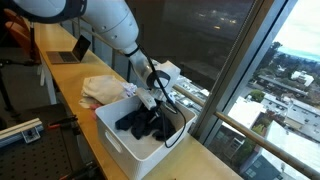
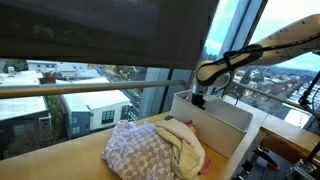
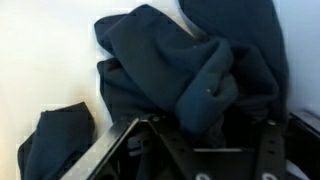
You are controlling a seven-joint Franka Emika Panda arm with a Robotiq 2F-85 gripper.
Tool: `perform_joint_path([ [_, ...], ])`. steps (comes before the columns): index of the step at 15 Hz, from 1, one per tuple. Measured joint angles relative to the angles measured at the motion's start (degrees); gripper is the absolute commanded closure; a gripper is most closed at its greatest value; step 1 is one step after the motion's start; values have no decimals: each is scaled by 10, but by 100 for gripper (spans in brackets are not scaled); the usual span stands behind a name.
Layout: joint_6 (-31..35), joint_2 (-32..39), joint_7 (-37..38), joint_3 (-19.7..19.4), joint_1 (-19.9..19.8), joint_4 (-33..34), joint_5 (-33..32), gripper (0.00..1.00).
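A heap of dark navy cloth [image 3: 190,60] lies in a white bin [image 1: 118,140], and in an exterior view it shows as a dark pile [image 1: 138,124]. My gripper [image 3: 200,122] reaches down into the bin [image 2: 228,116] from above and is also seen in both exterior views [image 1: 157,104] [image 2: 197,99]. Its jaws stand apart on either side of a thick fold of the cloth, which bulges into the gap. The fingertips are buried in the fabric, but they do not pinch it yet. A smaller dark piece [image 3: 55,140] lies apart on the bin floor.
The bin stands on a long wooden counter [image 1: 60,75] along a window. Beside it lies a pile of pale cloth [image 1: 104,90], patterned [image 2: 145,152] and cream [image 2: 185,150]. A laptop [image 1: 70,50] sits further along. The window frame [image 1: 225,80] is close behind the bin.
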Motion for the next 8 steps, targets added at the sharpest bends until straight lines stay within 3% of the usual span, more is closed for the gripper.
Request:
perform_joint_path([
  [3,-22,-9,1,0,-5,14,4,99],
  [8,-68,-84,-1,5,-34,51,42,96],
])
